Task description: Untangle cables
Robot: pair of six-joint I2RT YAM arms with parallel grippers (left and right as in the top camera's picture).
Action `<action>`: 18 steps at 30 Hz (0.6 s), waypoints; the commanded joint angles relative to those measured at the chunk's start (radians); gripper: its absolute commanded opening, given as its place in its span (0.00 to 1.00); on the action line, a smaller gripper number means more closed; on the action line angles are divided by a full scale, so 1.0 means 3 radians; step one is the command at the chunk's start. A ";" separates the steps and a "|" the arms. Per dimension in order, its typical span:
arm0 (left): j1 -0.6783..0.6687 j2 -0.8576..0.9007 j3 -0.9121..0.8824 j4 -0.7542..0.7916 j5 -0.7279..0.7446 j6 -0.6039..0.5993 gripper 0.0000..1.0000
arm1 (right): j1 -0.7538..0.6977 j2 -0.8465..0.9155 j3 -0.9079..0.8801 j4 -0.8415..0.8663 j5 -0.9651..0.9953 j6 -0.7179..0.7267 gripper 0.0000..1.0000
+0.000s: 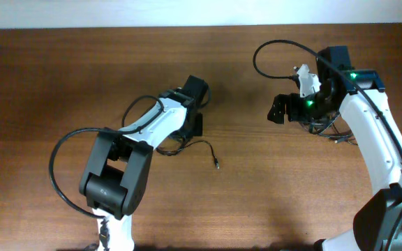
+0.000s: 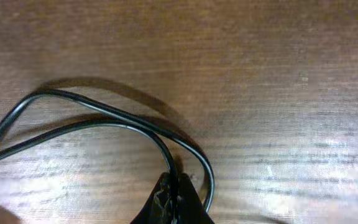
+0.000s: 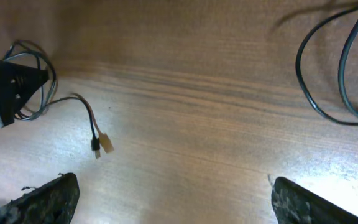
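Your left pincer (image 2: 171, 198) gripped a cable (image 2: 98, 115) looping toward nine o'clock; your right pincer (image 3: 173, 190) gaped wide, empty.

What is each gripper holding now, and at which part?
The left gripper is shut on a thin black cable, pinched mid-cord, away from any plug. The right gripper is open, holding nothing.

Left arm (image 1: 152, 129): white shell links with black joint housings and a looping black cable (image 1: 53, 162). Right arm (image 1: 375, 132): same colours, with a green indicator light (image 1: 354, 74).
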 commanded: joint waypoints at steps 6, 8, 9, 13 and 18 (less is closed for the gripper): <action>0.0192 -0.0629 0.0292 -0.0088 0.1254 0.0427 0.00 | 0.0020 0.0006 0.0006 0.0071 -0.1049 0.0023 0.99; 0.0252 -0.0632 0.0292 -0.0056 0.1637 0.0678 0.00 | 0.0020 0.0006 0.0006 0.0080 -0.1082 0.0023 0.99; 0.0278 -0.0632 0.0292 -0.0060 0.1733 0.0782 0.00 | 0.0022 0.0006 0.0006 0.0080 -0.1081 0.0023 0.99; 0.0280 -0.0629 0.0290 -0.0111 0.1681 0.0833 0.04 | 0.0022 0.0006 0.0006 0.0076 -0.1082 0.0023 0.99; 0.0221 -0.0628 0.0290 -0.0376 0.1161 0.0832 0.12 | 0.0022 0.0006 0.0006 0.0078 -0.1067 0.0022 0.99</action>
